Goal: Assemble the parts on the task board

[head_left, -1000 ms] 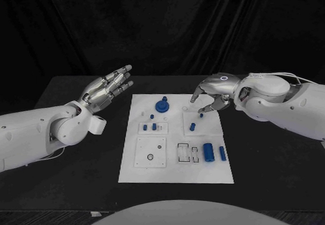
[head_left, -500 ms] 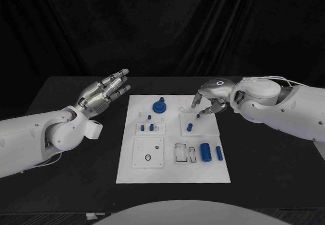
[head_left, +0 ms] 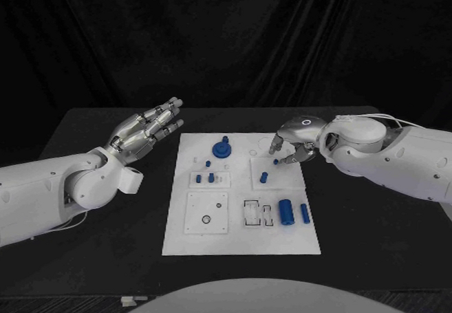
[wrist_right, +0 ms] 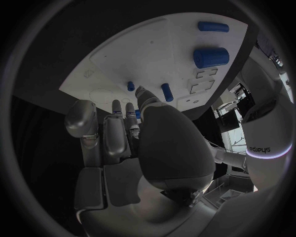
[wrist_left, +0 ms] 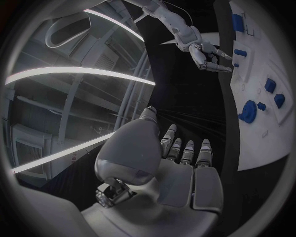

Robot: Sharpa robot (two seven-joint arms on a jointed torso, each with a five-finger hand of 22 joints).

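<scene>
Silver right hand (head_left: 293, 146) is held over the white task board's (head_left: 238, 229) upper right, fingers curled down, hold not discernible | small blue peg (head_left: 265, 176) lies just below it, long axis upright | silver left hand (head_left: 146, 129) is spread wide, farther left.

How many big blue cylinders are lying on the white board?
2. The thick cylinder and the thin cylinder lie side by side near the right edge of the board. Smaller blue pieces elsewhere are not counted; the right hand may hide others.
</scene>
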